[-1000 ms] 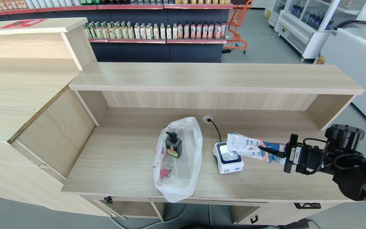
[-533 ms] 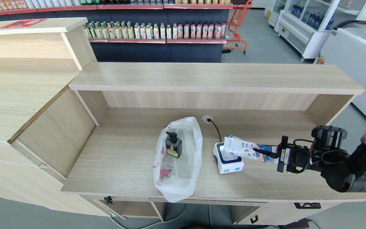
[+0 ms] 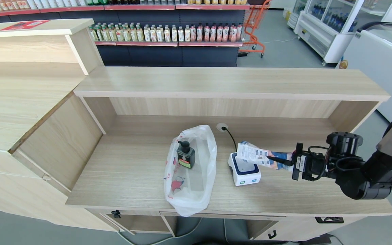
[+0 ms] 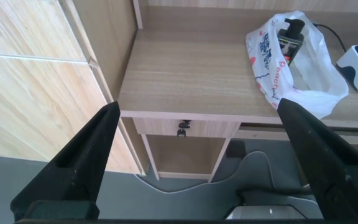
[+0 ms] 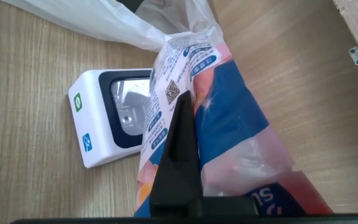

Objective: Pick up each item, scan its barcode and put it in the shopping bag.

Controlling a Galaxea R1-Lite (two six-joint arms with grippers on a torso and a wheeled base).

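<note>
My right gripper (image 3: 278,160) is shut on a white, blue and orange packet (image 3: 257,156), held flat with its printed white end over the scanner (image 3: 244,169). In the right wrist view the packet (image 5: 229,124) lies against a dark finger (image 5: 180,149), its code side above the scanner's dark window (image 5: 128,106). The translucent shopping bag (image 3: 191,170) lies open on the counter left of the scanner, with a dark pump bottle (image 3: 185,155) inside. My left gripper (image 4: 197,107) hangs open and empty off the counter's front left corner, facing the bag (image 4: 303,81).
The scanner's black cable (image 3: 230,137) runs back to a grommet in the counter (image 3: 131,170). A raised shelf (image 3: 230,81) overhangs the back, with side walls at the left and right. Drawers (image 4: 36,93) stand left of the counter.
My right arm has carried the packet leftward, so its white end now lies over the scanner's window. The bag, bottle and scanner have not moved.
</note>
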